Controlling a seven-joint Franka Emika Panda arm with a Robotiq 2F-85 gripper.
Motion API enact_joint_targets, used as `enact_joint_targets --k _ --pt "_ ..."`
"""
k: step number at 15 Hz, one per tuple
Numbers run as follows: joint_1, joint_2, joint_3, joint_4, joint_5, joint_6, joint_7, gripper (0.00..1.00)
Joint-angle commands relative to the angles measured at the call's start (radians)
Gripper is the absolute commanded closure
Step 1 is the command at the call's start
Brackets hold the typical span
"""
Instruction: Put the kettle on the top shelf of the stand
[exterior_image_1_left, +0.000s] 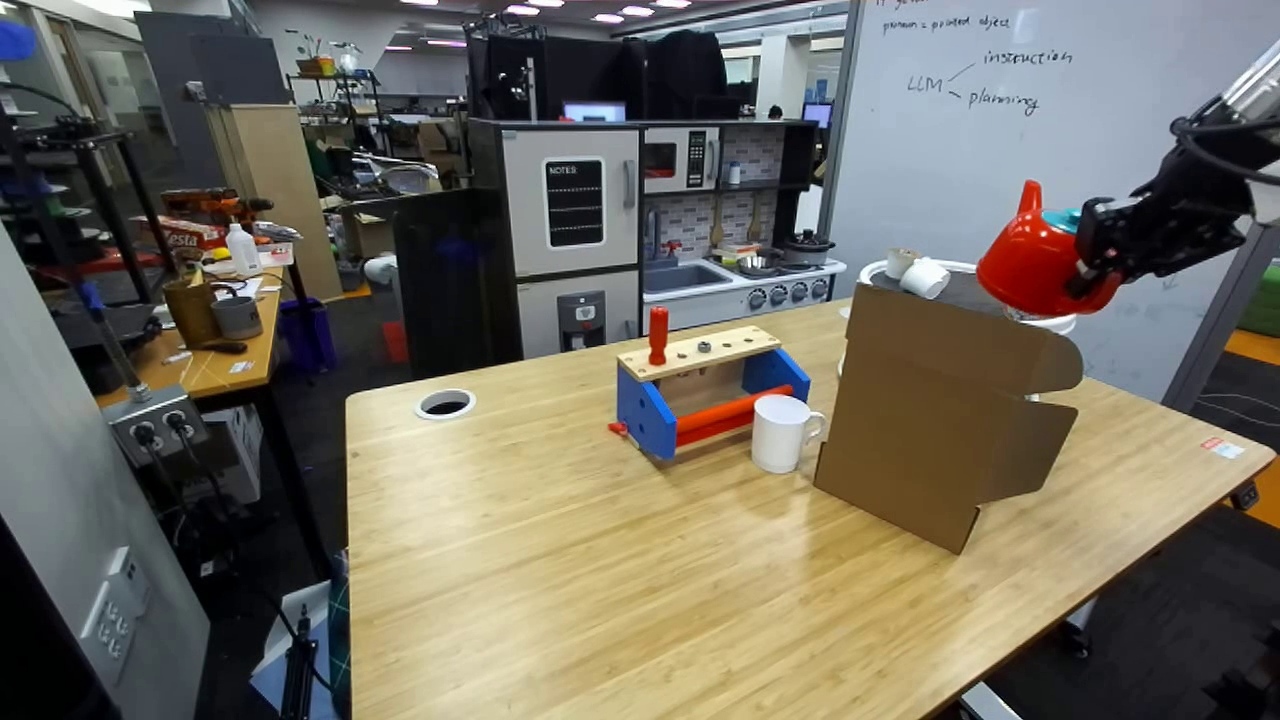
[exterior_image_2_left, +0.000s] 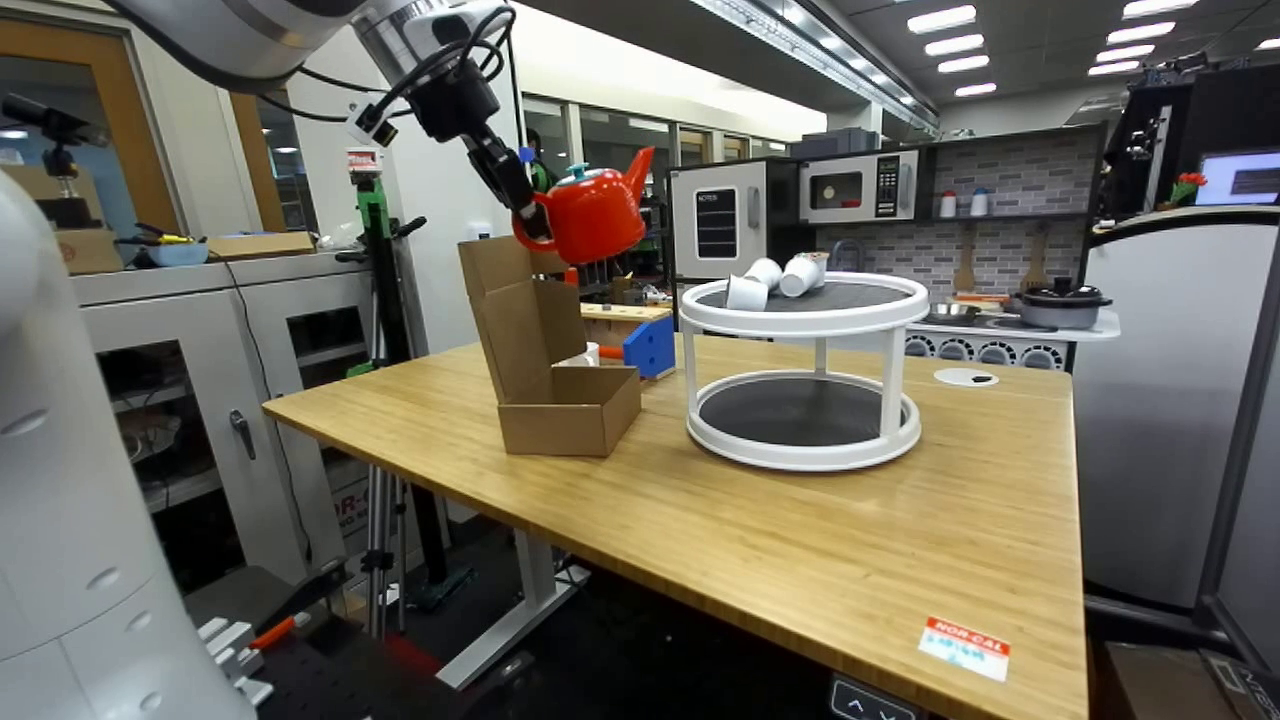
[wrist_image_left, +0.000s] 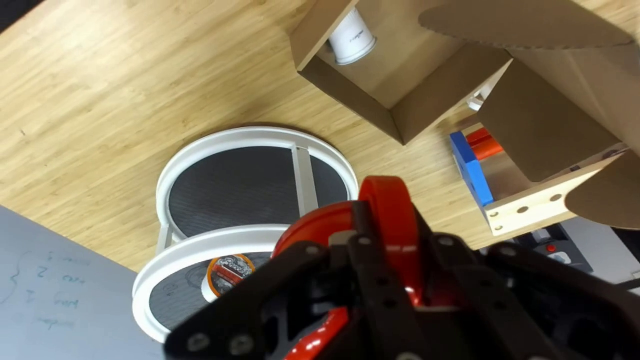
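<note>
In an exterior view the end effector is gripping the red kettle by its side handle. The kettle is hanging in mid-air, off to one side of the white two-tier stand and slightly tilted, spout end higher. On the top shelf small white cups are lying. The handle is probably offering the best hold, since the round, glossy body would likely be slipping from flat fingers.

In an exterior view the arm is slanting down toward the handle side. The shell is looking hard, stiff and probably light; held from one end, it is likely wanting to rotate. Whether the lid is sitting loose, I cannot tell.

In the wrist view the camera is looking down over the worktop; the black fingers are clamping the handle, and the kettle is covering part of the top shelf.
</note>
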Motion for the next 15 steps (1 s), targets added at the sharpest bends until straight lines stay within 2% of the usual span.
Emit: enact_joint_targets --k 1,3,5,7,9,15 --pt "-0.130 0.170 0.078 0.082 -0.074 0.043 0.073 0.96" --pt "-0.203 0.275 0.095 0.151 -0.161 0.041 0.115 0.96" --pt "-0.221 0.366 0.073 0.238 -0.239 0.015 0.119 0.96" --pt "-0.182 0.425 0.029 0.295 -0.266 0.017 0.078 0.96" --pt "-0.127 0.458 -0.013 0.331 -0.244 0.014 0.024 0.96" --pt "-0.092 0.492 -0.070 0.395 -0.271 0.001 0.003 0.96"
